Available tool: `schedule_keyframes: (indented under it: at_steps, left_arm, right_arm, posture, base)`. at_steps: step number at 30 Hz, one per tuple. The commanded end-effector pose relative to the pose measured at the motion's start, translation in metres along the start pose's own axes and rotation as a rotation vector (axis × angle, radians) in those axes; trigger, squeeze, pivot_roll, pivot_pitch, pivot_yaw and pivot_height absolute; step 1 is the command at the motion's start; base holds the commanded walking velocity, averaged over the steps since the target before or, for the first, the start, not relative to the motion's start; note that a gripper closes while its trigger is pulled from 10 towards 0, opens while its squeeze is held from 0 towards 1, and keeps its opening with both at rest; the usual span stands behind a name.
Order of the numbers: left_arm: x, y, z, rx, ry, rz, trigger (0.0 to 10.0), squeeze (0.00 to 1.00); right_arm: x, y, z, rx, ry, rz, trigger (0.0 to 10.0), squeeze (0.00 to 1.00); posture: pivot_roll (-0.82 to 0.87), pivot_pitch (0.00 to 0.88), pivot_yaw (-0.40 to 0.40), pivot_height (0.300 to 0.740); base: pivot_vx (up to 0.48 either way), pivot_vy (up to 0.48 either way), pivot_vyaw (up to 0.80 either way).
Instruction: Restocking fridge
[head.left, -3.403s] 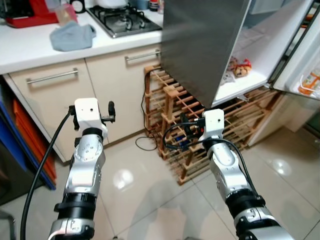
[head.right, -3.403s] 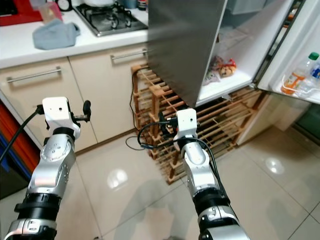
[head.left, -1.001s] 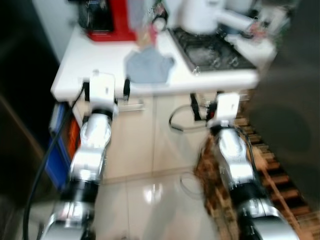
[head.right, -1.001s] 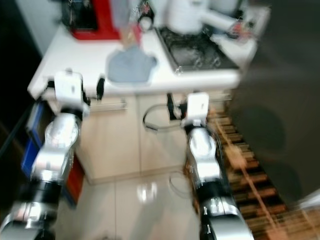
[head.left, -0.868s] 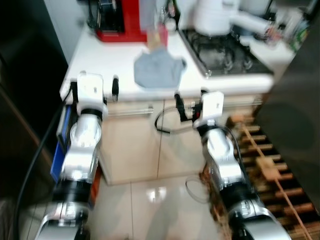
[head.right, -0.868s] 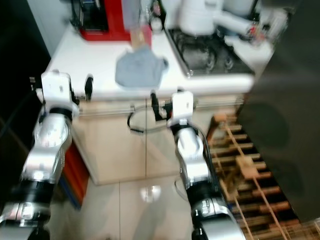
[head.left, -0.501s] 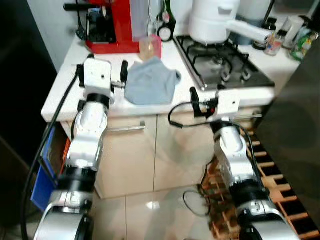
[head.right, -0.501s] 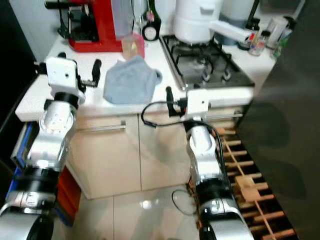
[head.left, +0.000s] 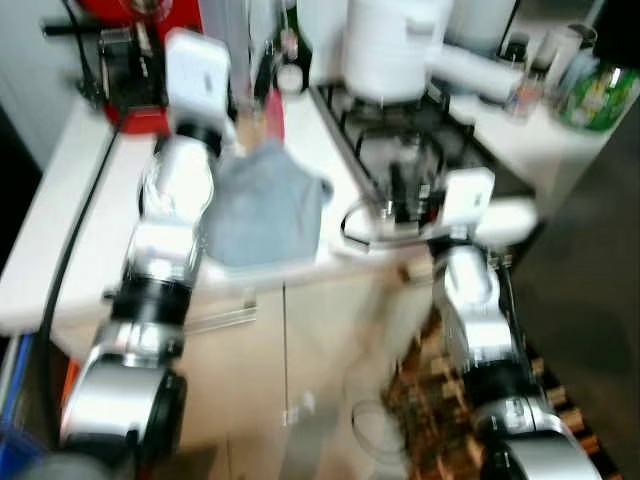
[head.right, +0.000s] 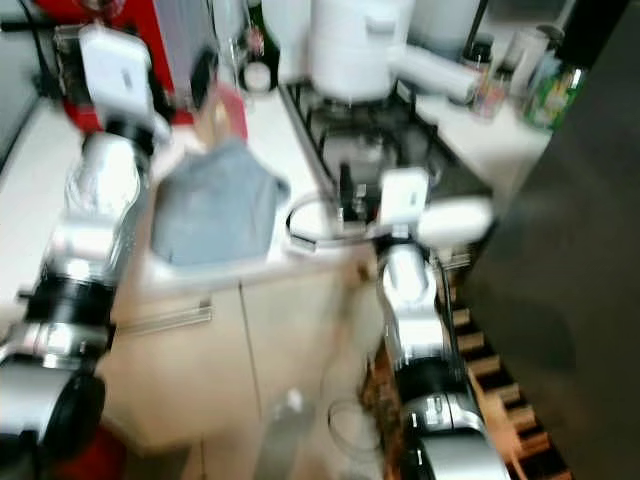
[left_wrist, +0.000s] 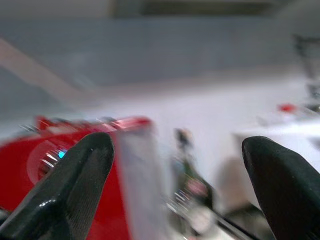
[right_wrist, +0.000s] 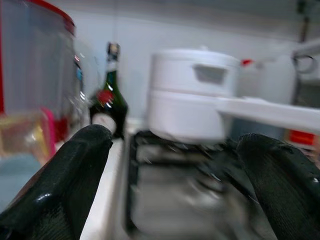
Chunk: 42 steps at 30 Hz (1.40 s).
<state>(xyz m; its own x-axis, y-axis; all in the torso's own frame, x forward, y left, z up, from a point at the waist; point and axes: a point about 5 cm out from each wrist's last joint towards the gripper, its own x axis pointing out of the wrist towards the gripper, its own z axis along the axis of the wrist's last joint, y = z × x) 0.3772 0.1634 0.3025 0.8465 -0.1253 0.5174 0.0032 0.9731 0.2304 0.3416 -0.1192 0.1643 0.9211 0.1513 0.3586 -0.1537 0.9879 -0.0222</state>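
The fridge has swung out of frame and its dark side panel (head.right: 560, 250) now edges the right: the robot has turned to the counter (head.left: 40, 230), likely fetching stock. Grey cloth (head.left: 262, 215) and white pot (right_wrist: 192, 92) lie ahead. Left gripper (left_wrist: 175, 187) is raised toward the red machine (left_wrist: 60, 165), right gripper (right_wrist: 175, 175) over the hob (right_wrist: 170, 195); both spread, empty.
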Motion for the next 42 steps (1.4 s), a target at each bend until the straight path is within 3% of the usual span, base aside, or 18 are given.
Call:
schedule_keyframes:
  at_steps: [1, 5, 7, 10, 12, 14, 15, 17, 21, 23, 26, 29, 33, 42]
  left_arm:
    - [0.006, 0.023, 0.002, -0.010, 0.024, 0.072, 10.0, 0.00]
    - [0.015, 0.035, 0.009, -0.023, 0.025, 0.098, 10.0, 0.00]
    - [0.025, 0.043, 0.009, 0.062, 0.107, 0.127, 10.0, 0.00]
    - [0.034, 0.042, 0.011, 0.003, 0.159, 0.060, 10.0, 0.00]
    - [0.036, 0.044, 0.013, 0.020, 0.166, 0.045, 10.0, 0.00]
    - [0.042, 0.050, 0.013, 0.006, 0.260, -0.087, 10.0, 0.00]
    - [0.042, 0.050, 0.013, 0.006, 0.260, -0.087, 10.0, 0.00]
    - [0.043, 0.048, 0.008, -0.010, 0.347, -0.220, 10.0, 0.00]
    - [0.041, 0.045, 0.003, 0.000, 0.405, -0.304, 10.0, 0.00]
    - [0.035, 0.040, -0.011, 0.012, 0.517, -0.451, 10.0, 0.00]
    - [0.031, 0.038, -0.018, -0.007, 0.567, -0.509, 10.0, 0.00]
    - [0.025, 0.038, -0.027, -0.016, 0.620, -0.542, 10.0, 0.00]
    - [0.017, 0.040, -0.041, -0.033, 0.676, -0.502, 10.0, 0.00]
    - [0.023, 0.036, -0.035, -0.020, 0.656, -0.516, 10.0, 0.00]
  right_arm:
    - [0.006, 0.014, 0.012, 0.015, -0.049, 0.048, 10.0, 0.00]
    - [0.008, 0.021, 0.021, 0.034, -0.081, 0.092, 10.0, 0.00]
    - [0.010, 0.030, 0.032, 0.056, -0.106, 0.153, 10.0, 0.00]
    - [0.010, 0.035, 0.038, 0.075, -0.116, 0.184, 10.0, 0.00]
    - [0.009, 0.037, 0.039, 0.081, -0.118, 0.199, 10.0, 0.00]
    - [0.008, 0.045, 0.046, 0.114, -0.123, 0.251, 10.0, 0.00]
    - [0.008, 0.045, 0.046, 0.114, -0.123, 0.251, 10.0, 0.00]
    - [0.006, 0.049, 0.049, 0.134, -0.117, 0.274, 10.0, 0.00]
    - [0.005, 0.051, 0.048, 0.144, -0.109, 0.277, 10.0, 0.00]
    - [0.006, 0.053, 0.048, 0.165, -0.093, 0.280, 10.0, 0.00]
    - [0.007, 0.054, 0.049, 0.175, -0.089, 0.282, 10.0, 0.00]
    - [0.006, 0.055, 0.048, 0.189, -0.078, 0.286, 10.0, 0.00]
    - [0.005, 0.059, 0.048, 0.198, -0.069, 0.305, 10.0, 0.00]
    - [-0.005, 0.063, 0.048, 0.200, -0.048, 0.354, 10.0, 0.00]
  posture:
    - [-0.08, 0.000, 0.012, 0.740]
    - [-0.08, 0.000, 0.018, 0.740]
    - [-0.08, 0.000, 0.018, 0.740]
    - [-0.08, 0.000, 0.020, 0.740]
    - [-0.08, 0.000, 0.021, 0.740]
    - [-0.08, 0.000, 0.033, 0.740]
    - [-0.08, 0.000, 0.033, 0.740]
    - [-0.08, 0.000, 0.043, 0.740]
    - [-0.08, 0.000, 0.048, 0.740]
    - [-0.08, 0.000, 0.060, 0.740]
    - [-0.08, 0.000, 0.068, 0.740]
    - [-0.08, 0.000, 0.072, 0.740]
    - [-0.08, 0.000, 0.073, 0.740]
    - [-0.12, 0.000, 0.095, 0.740]
  base:
    - [0.480, 0.000, 0.00]
    - [0.480, 0.000, 0.00]
    - [0.240, 0.000, 0.00]
    - [0.000, 0.000, 0.00]
    - [0.000, 0.000, 0.00]
    - [0.000, 0.000, 0.00]
    - [0.000, 0.000, 0.00]
    - [0.000, 0.000, 0.00]
    - [0.000, 0.000, 0.00]
    - [0.000, 0.000, 0.00]
    - [0.000, 0.000, 0.00]
    - [0.000, 0.000, 0.00]
    - [0.000, 0.000, 0.00]
    - [0.000, 0.000, 0.00]
